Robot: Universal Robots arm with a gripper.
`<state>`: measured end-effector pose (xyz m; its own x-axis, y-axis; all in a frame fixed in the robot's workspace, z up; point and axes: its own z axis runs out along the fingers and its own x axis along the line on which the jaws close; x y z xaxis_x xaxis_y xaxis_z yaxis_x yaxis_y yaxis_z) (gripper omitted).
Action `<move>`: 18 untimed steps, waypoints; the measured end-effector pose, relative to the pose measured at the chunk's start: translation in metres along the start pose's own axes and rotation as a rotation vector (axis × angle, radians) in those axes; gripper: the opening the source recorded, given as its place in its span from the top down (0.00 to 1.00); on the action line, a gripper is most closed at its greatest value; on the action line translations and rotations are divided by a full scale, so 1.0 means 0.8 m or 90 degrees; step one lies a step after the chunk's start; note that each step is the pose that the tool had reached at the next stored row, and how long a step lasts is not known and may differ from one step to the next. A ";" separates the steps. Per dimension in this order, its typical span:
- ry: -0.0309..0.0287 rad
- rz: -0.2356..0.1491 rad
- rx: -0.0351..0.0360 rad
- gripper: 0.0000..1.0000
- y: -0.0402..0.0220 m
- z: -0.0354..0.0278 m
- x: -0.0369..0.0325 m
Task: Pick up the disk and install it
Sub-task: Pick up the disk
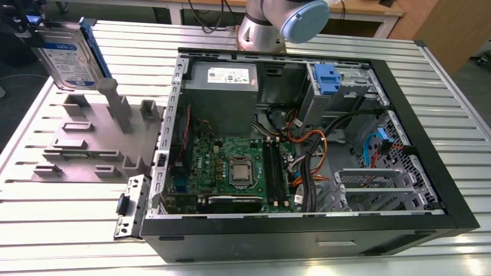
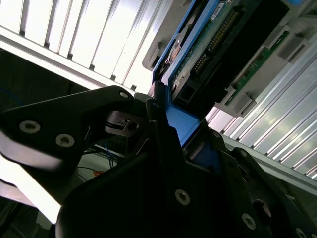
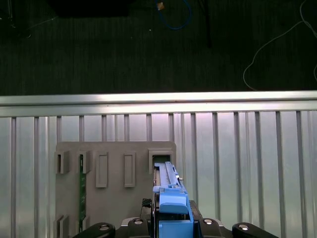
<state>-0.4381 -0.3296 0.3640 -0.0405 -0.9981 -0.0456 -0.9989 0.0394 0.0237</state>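
The disk (image 1: 68, 53), a silver drive with a white-and-blue label in a blue carrier, stands on edge at the exterior view's far left, over the grey fixture plate (image 1: 80, 146). My gripper (image 1: 23, 26) is shut on its upper end. In the first wrist view the blue carrier (image 3: 172, 206) sits between the fingers of the gripper (image 3: 171, 227), and the drive's lower end points at a slot (image 3: 161, 157) in the plate. I cannot tell whether it still touches that slot. The second wrist view shows the disk's circuit-board side (image 2: 223, 47) with the gripper (image 2: 171, 131) clamped on the carrier.
An open computer case (image 1: 429, 190) lies on the slatted metal table (image 1: 69, 230), with a motherboard (image 1: 234, 167), power supply (image 1: 222, 77), cables and a drive bay holding a blue clip (image 1: 327, 77). The arm's base (image 1: 265, 26) stands behind the case. Upright posts (image 1: 119, 109) rise from the fixture.
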 end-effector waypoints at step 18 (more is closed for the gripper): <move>0.0000 0.000 0.0001 0.63 0.0001 -0.0072 -0.0003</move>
<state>-0.4381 -0.3296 0.3697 -0.0404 -0.9981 -0.0457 -0.9989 0.0394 0.0236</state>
